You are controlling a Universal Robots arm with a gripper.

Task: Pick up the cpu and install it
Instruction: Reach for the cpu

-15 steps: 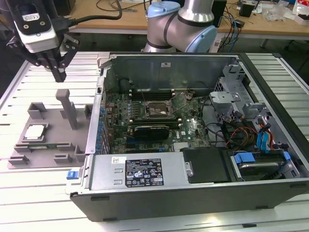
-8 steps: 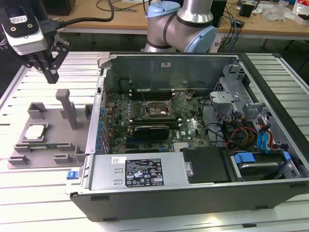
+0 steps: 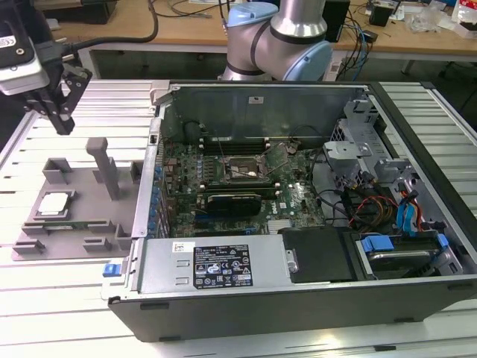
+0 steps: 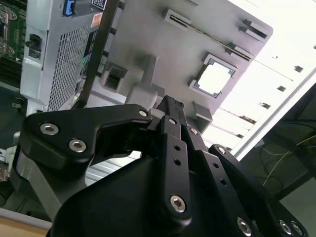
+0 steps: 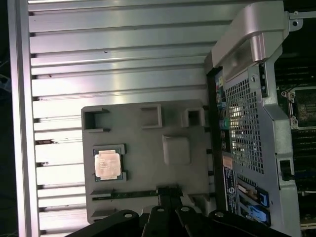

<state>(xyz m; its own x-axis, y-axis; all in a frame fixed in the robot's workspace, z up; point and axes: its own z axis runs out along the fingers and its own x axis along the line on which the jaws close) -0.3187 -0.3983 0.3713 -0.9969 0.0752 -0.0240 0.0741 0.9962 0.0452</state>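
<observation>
A: So, where is the cpu point(image 3: 54, 203)?
B: Flat in the grey tray point(image 3: 82, 216), at the exterior view's left of the computer case point(image 3: 298, 298).
A: And the gripper point(image 3: 65, 125)?
B: Above it, fingers together, empty. It should open wide and come straight down, I think.

Arm point(image 3: 277, 30): silver-grey tubular links with pale blue rounded joint caps point(image 3: 246, 22). Gripper point(image 3: 64, 123): matte black linkage bars below a grey-white housing point(image 3: 16, 56), with a black cable point(image 3: 141, 37) trailing off. In the second wrist view the bars carry silver hex-socket screws point(image 4: 177, 203) and have rounded edges.
</observation>
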